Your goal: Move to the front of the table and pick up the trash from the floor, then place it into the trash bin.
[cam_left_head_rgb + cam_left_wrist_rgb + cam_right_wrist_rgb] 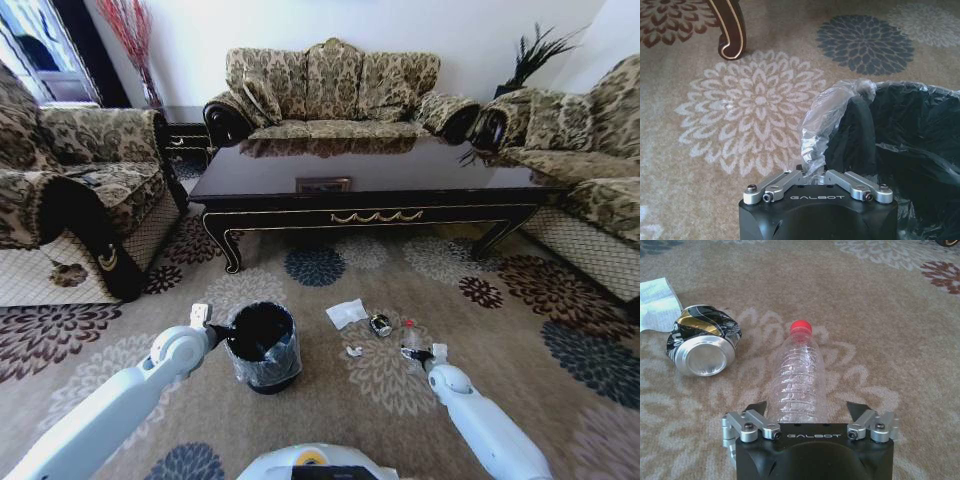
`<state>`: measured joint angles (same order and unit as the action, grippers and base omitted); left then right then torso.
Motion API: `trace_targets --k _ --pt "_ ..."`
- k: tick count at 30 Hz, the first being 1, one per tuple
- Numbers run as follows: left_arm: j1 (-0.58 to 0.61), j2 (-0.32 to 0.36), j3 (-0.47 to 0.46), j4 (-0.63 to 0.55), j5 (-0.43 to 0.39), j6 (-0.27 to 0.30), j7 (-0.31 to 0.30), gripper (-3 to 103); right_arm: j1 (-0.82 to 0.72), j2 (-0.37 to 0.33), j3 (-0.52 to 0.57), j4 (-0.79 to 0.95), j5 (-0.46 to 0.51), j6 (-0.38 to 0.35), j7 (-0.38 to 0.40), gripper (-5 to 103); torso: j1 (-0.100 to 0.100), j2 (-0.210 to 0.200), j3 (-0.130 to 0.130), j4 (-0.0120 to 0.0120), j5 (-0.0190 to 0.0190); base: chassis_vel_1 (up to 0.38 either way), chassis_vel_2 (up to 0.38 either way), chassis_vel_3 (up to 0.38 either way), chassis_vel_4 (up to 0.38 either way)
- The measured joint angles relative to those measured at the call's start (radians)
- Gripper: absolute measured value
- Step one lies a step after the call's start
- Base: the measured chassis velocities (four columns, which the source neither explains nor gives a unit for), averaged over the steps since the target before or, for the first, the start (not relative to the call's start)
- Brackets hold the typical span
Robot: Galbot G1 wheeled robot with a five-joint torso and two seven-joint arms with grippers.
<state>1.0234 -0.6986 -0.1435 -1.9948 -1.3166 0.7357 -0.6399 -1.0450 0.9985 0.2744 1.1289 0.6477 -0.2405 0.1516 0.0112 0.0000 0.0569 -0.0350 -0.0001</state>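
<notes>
The table (300, 178) stands ahead, long and dark, with gold scrollwork on its rail. In front of it on the carpet lies the trash: a white paper (346, 313), a crushed dark can (380, 324), a tiny white scrap (353, 351) and a clear bottle (408, 336) with a red cap. My right gripper (807, 409) is open low over the carpet, its fingers on either side of the bottle (799, 375); the can (702, 340) and the paper (657, 302) lie beyond. My left gripper (837, 142) is shut on the rim of the trash bin (920, 135), pinching its clear liner.
Patterned sofas (335, 85) ring the table at the left, back and right. A curved table leg (730, 30) stands on the carpet beyond the bin. Open carpet lies between the table and me.
</notes>
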Motion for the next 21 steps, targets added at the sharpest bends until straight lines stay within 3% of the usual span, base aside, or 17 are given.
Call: trace_targets --k 2,5,6,8,12,16,18,21 --pt "-0.002 -0.005 0.000 0.002 -0.002 0.000 -0.001 3 -0.009 -0.002 0.003 0.005 0.001 0.009 -0.003 82 0.000 0.000 0.000 0.0000 0.0001 0.000 0.000 0.000 0.000" --pt "-0.008 -0.009 0.003 0.004 -0.002 0.000 -0.002 3 -0.015 -0.004 0.007 0.014 0.002 0.014 -0.003 76 0.000 0.000 0.000 0.0000 0.0001 0.000 0.000 0.000 0.000" --pt "-0.016 -0.011 0.011 0.005 -0.004 0.000 -0.003 3 -0.019 -0.005 0.009 0.019 0.006 0.018 -0.003 65 0.000 0.000 0.000 0.0000 0.0001 0.000 0.000 0.000 0.000" --pt "-0.020 -0.012 0.015 0.005 -0.005 0.000 -0.004 3 -0.020 -0.006 0.010 0.023 0.015 0.020 -0.002 65 0.000 0.000 0.000 0.0000 0.0001 0.000 0.000 0.000 0.000" --pt "-0.032 -0.025 0.033 0.006 -0.012 0.000 -0.012 3 -0.026 -0.006 0.016 0.040 0.060 0.024 0.009 44 0.000 0.000 0.000 0.0000 0.0001 0.000 0.000 0.000 0.000" --pt "-0.050 -0.029 0.053 0.006 -0.022 -0.001 -0.019 3 -0.040 -0.014 0.027 0.077 0.078 0.025 0.010 32 0.000 0.000 0.000 0.0001 0.0003 0.000 0.000 0.000 0.000" --pt "-0.059 -0.029 0.061 0.008 -0.026 -0.001 -0.020 3 -0.045 -0.018 0.032 0.091 0.080 0.026 0.011 32 0.000 0.000 0.000 0.0002 0.0003 0.000 0.000 0.000 0.000" --pt "-0.127 -0.043 0.111 0.026 -0.054 0.000 -0.027 3 -0.095 -0.040 0.076 0.210 0.084 0.040 0.019 22 0.000 0.000 0.000 0.0004 0.0003 0.000 0.000 0.000 0.000"
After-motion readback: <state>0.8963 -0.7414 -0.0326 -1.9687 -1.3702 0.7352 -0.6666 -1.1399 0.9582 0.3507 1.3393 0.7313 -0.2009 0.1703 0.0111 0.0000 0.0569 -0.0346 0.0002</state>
